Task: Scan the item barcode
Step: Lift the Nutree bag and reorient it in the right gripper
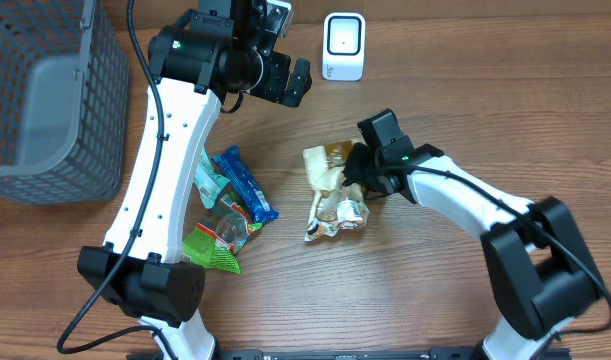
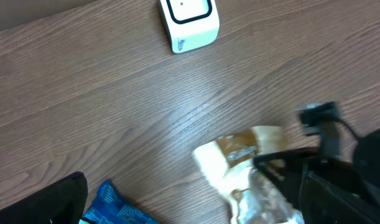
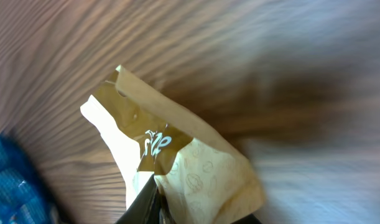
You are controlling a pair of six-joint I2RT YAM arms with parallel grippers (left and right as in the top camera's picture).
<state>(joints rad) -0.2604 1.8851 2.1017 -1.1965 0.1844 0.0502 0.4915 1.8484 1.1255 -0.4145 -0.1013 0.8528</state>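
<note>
Pick-up step, by the look of it. Clamped with the right gripper [image 1: 355, 176] on the right edge of the snack bag [image 1: 325, 195], mid-table, well nearer than the white scanner [image 1: 343, 45] at the far edge. Holding the left gripper [image 1: 285, 78] spread wide and empty, far side, just left of the scanner. Next, probably: lift the bag, locate the barcode (not visible here) and turn it toward the scanner face without crumpling the print.

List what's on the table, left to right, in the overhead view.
Gray mesh basket → pile of green and blue snack packets → tan snack bag → right arm's base. White scanner left out: it sits straight behind the bag, so their spans overlap.
</note>
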